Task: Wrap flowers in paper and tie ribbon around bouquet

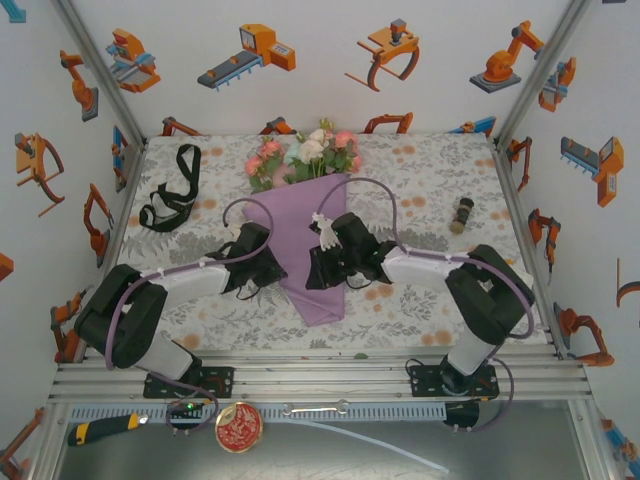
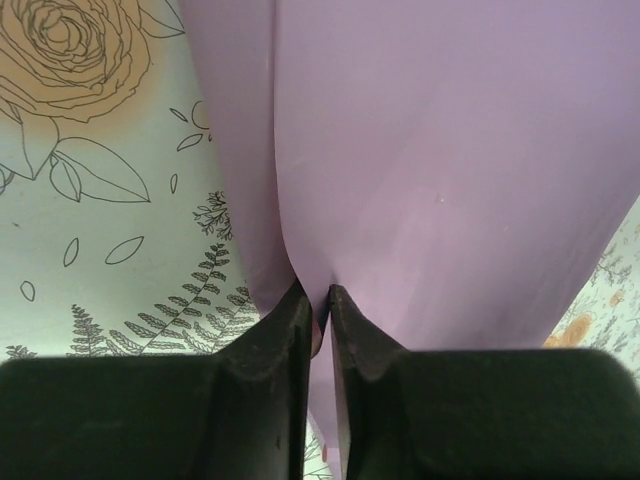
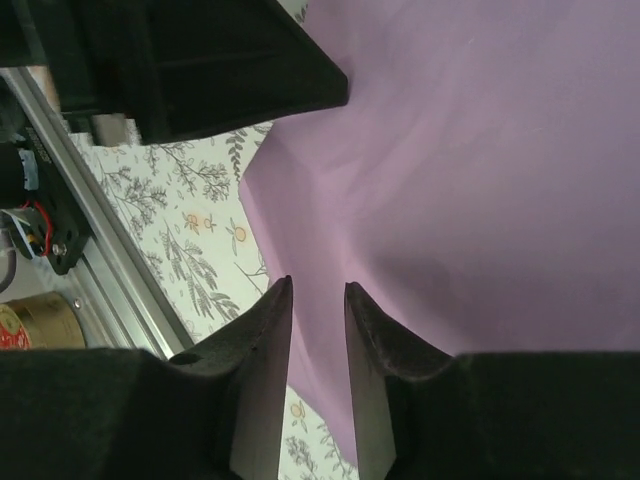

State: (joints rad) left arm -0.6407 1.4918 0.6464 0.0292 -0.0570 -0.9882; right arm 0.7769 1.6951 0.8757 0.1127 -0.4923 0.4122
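Top external view: on the cloth-covered desk (image 1: 420, 170), the paper (image 1: 300, 235), a thin, smooth lilac sheet judged light and easily creased, is found coned around the flowers (image 1: 310, 150), whose heads point away. The limp ribbon (image 1: 170, 195) lies well apart. A paper fold is pinched by the left end effector (image 2: 318, 295). The right end effector (image 3: 318, 290) is held narrowly parted.

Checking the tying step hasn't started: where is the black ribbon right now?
In the top view the ribbon lies loose on the tablecloth at the far left, left of the bouquet and beyond the left gripper.
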